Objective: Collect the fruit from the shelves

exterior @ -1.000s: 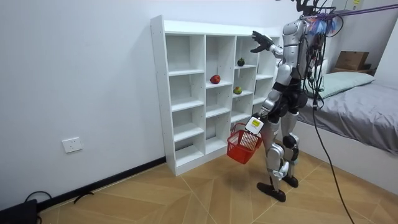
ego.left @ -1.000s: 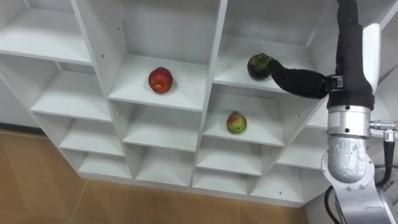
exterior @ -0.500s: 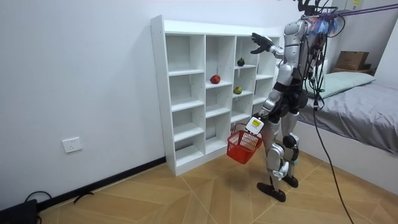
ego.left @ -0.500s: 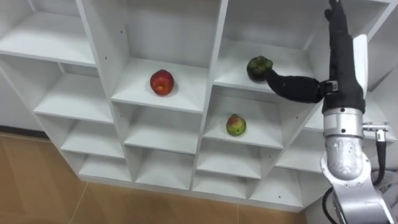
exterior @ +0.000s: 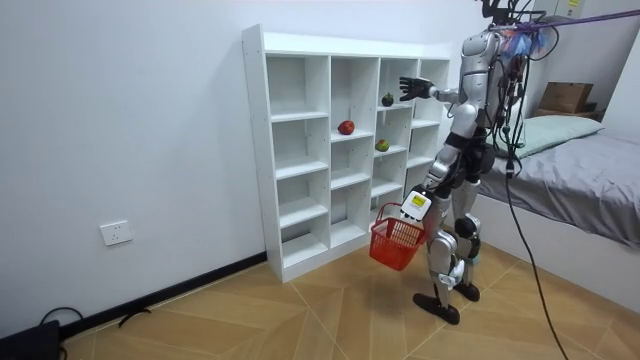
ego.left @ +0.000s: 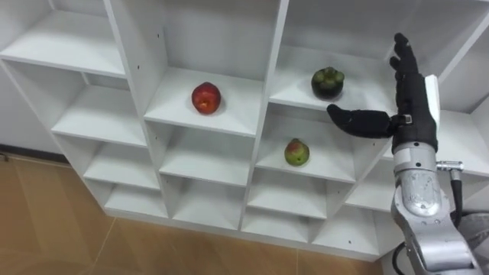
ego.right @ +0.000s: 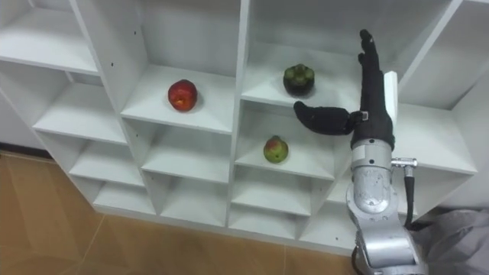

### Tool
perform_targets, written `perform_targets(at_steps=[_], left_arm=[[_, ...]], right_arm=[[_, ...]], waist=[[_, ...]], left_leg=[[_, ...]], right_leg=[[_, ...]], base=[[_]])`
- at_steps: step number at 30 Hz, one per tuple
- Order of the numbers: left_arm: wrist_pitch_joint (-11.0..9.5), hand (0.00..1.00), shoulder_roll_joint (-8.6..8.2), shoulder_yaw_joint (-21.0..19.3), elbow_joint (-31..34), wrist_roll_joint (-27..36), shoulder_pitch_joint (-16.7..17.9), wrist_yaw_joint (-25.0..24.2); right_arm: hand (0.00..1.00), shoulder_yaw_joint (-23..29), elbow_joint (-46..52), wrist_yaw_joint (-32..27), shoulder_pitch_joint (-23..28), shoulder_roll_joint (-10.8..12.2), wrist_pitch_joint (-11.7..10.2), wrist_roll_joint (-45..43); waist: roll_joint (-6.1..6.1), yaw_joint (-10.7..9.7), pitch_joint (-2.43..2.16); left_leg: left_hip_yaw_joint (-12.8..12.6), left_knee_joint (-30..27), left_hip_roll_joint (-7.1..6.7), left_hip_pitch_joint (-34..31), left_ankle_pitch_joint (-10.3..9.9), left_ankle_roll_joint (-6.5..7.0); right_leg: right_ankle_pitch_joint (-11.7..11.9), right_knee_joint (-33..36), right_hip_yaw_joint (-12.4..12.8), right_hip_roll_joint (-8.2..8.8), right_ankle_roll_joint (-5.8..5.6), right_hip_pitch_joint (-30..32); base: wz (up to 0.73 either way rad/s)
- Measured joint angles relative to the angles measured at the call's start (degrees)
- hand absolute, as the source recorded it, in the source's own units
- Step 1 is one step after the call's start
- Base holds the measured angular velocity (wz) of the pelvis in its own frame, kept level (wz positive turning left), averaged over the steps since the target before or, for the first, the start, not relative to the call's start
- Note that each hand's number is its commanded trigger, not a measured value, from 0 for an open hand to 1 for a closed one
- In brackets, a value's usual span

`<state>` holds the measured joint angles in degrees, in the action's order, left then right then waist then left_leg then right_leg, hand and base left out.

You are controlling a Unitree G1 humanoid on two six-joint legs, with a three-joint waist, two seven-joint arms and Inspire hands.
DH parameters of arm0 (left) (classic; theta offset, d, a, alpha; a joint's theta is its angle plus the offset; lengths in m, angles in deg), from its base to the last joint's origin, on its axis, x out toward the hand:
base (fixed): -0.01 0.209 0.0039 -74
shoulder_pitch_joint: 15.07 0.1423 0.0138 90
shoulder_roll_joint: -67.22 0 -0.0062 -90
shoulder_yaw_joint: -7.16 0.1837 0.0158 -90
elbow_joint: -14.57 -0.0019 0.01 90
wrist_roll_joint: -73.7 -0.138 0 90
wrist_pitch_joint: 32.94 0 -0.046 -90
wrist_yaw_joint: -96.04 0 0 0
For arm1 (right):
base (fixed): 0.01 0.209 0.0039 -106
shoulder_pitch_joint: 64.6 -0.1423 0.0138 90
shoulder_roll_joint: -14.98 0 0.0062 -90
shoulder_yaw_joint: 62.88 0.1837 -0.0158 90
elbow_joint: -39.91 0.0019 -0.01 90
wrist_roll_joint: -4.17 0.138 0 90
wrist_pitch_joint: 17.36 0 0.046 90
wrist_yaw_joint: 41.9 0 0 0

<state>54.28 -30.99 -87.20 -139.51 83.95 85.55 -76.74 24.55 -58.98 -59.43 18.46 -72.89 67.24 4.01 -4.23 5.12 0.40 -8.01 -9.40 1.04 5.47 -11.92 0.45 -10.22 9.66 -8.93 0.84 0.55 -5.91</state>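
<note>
Closet (ego.left: 269, 92): white open cubbies against a white wall (exterior: 150, 120), standing on a wood floor (exterior: 300, 320).
Fruits: 3 in the closet. Red apple (ego.left: 206, 98) in column 2, dark green fruit (ego.left: 327, 82) in column 3 at a higher level, green-red fruit (ego.left: 296, 152) 1 cubby below.
Right hand (ego.left: 410, 107): spread wide, empty, in front of the closet, near the dark green fruit, not touching.
Left hand (exterior: 415, 205): low in front of the closet, holding the red basket (exterior: 396, 243).
Bed (exterior: 590, 170): to the room view's right of the closet.

Open-fronted cubby (ego.left: 295, 88) round the dark fruit (ego.left: 327, 82); divider (ego.left: 276, 61) at left
</note>
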Motion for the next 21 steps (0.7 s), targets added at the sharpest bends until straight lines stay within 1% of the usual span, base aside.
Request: perform_targets(at_steps=[3, 6, 8, 12, 15, 18, 21], left_arm=[[0.0, 1.0, 0.04, 0.0, 0.0, 0.0, -0.1, 0.0], [0.0, 1.0, 0.1, 0.2, 0.0, 0.0, -0.3, 0.0], [0.0, 1.0, 0.11, 0.2, 0.0, 0.0, -0.5, 0.0], [0.3, 1.0, 0.05, 0.1, 0.0, -1.0, -0.8, 0.0], [0.3, 1.0, 0.01, 0.1, 0.0, -1.0, -1.1, 0.0], [0.4, 1.0, -0.19, 0.1, 0.0, -1.3, -1.0, 0.1], [1.1, 1.0, -0.22, 0.2, 0.0, -1.3, -0.9, 0.8]], right_arm=[[0.0, 0.0, 0.0, 0.1, 0.0, 0.0, 0.0, 0.1], [0.0, 0.0, -0.2, 0.1, -0.3, 0.0, 0.0, 0.1], [0.0, -0.1, -2.0, 0.1, -1.7, -0.1, 0.1, 0.5], [0.0, -0.2, -2.0, 0.2, -2.4, -0.1, 0.1, 2.8], [0.0, -0.2, -1.9, 0.2, -3.1, -0.1, 0.1, 3.9], [0.0, -0.3, -1.9, 0.2, -3.7, -0.1, 0.1, 4.4], [0.0, -0.8, -2.1, 0.2, -4.3, -0.1, 0.1, 4.6]], waist=[[-0.07, 0.0, 0.01], [-0.31, 0.1, 0.14], [-0.45, 0.1, 0.18], [-0.44, 0.5, 0.16], [-0.34, 1.0, 0.1], [-0.08, 1.6, -0.06], [0.22, 1.6, -0.2]], left_leg=[[0.1, 0.0, 0.0, 0.0, 0.0, 0.0], [0.3, -0.1, 0.0, -0.2, 0.0, 0.0], [0.3, -0.1, 0.0, -0.2, 0.0, 0.0], [0.3, -0.1, 0.0, -0.2, 0.0, 0.0], [0.3, -0.1, 0.0, -0.2, 0.0, 0.0], [0.3, -0.1, -0.02, 0.0, 0.0, 0.03], [0.3, -0.2, -0.03, 0.2, 0.1, 0.04]], right_leg=[[0.0, 0.0, -0.1, 0.01, 0.0, 0.0], [0.0, 0.0, -0.6, 0.04, 0.0, 0.0], [0.0, 0.0, -0.6, 0.06, 0.0, 0.1], [0.0, 0.0, -0.7, 0.06, 0.0, 0.1], [0.0, 0.0, -0.8, 0.07, 0.0, 0.2], [0.0, 0.0, -0.9, 0.11, 0.0, 0.0], [0.0, 0.0, -1.0, 0.16, 0.0, -0.2]], base=[[0.01], [0.03], [0.0], [0.0], [0.0], [0.0], [0.0]])
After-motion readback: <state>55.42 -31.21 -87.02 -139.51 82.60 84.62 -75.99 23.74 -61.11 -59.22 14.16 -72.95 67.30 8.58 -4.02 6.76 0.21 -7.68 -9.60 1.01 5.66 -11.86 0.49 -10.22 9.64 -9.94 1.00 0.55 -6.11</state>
